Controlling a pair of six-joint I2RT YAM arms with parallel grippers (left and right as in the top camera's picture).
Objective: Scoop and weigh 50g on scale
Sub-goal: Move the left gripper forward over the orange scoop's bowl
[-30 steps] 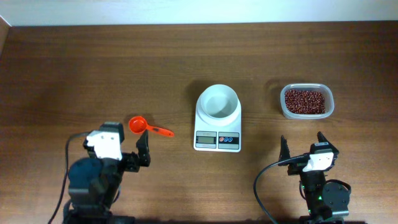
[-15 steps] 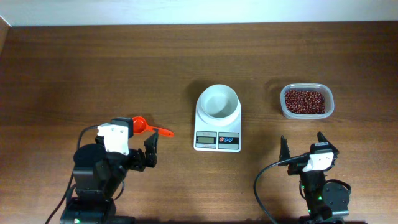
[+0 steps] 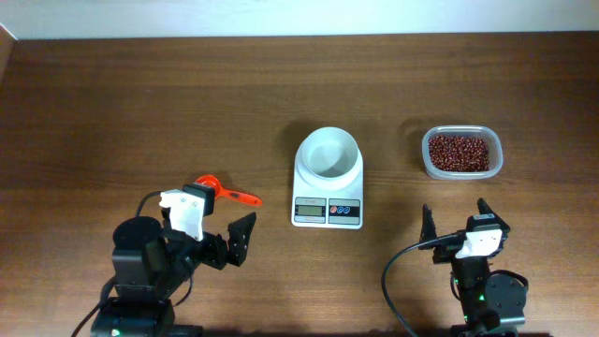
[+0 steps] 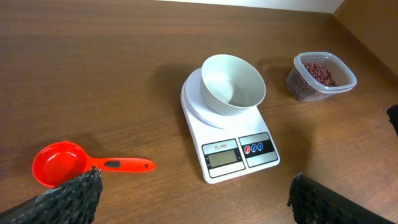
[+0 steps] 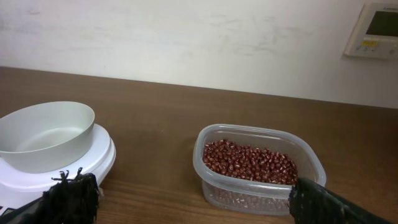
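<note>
Now left hand point(image 4: 194, 186) swung rightward, right hand point(image 3: 454, 213) unmoved

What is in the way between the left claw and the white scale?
Nothing visible. Only bare table lies between the open left gripper and the scale; the red scoop lies off to one side.

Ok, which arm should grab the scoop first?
Left. The open left gripper sits just beside the red scoop, which lies empty left of the scale. The right gripper, also open, is beyond the scale, near the tub of red beans.
</note>
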